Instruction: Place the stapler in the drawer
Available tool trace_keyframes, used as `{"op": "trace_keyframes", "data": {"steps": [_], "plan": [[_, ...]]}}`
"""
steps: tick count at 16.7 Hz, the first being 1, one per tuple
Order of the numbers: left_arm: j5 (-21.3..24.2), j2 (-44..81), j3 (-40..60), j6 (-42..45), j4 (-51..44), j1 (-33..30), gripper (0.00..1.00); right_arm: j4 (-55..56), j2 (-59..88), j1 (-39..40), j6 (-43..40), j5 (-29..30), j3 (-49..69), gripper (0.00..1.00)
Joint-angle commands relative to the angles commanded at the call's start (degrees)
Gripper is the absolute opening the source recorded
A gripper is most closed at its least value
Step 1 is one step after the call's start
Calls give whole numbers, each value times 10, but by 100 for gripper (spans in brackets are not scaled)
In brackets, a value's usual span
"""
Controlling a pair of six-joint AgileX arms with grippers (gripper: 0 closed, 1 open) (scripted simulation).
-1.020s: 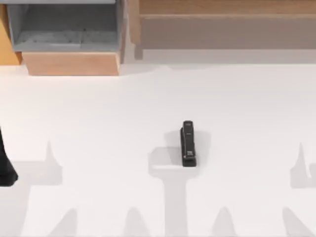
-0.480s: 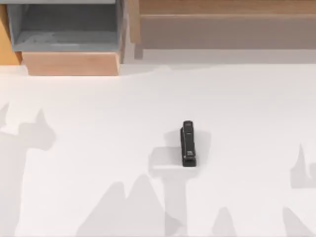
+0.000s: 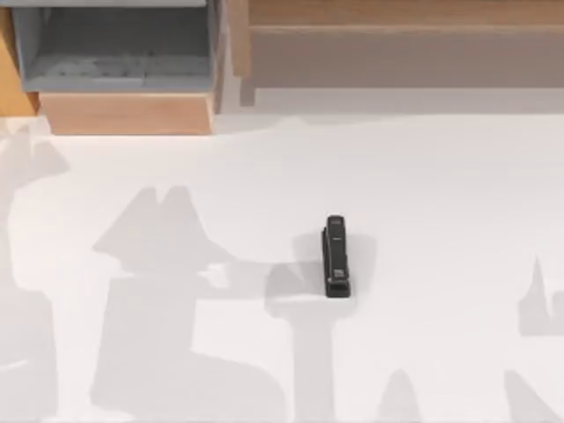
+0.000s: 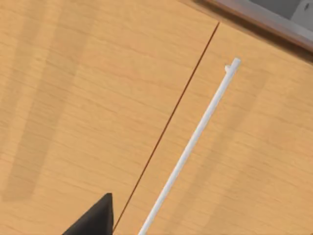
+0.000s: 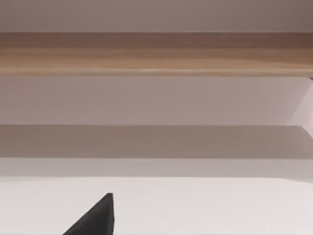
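The small black stapler lies flat on the white table, a little right of centre, its length running front to back. The drawer stands open at the back left, with grey inner walls and floor behind a light tan front panel; nothing lies in the part I can see. A black tip of my left gripper shows in the left wrist view, close before a light wooden front with a white bar handle. A black tip of my right gripper hangs over bare table, facing the back.
A long brown wooden ledge runs along the back right, also in the right wrist view. An orange wooden side panel stands left of the drawer. Broad arm shadows lie across the table's left and front.
The left arm, at the left edge of the top view a second ago, has gone out of it. Its shadow has swept up and leftward. The stapler has not moved.
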Motion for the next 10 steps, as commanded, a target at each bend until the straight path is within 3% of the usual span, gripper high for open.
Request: {"op": "trace_keyframes", "data": {"steps": [5,10], "plan": [[50,260,125,153,129,37,100,0,0,0,0,0,0,100],[80,431,209,227,213,56,100,0,0,0,0,0,0,100]]}}
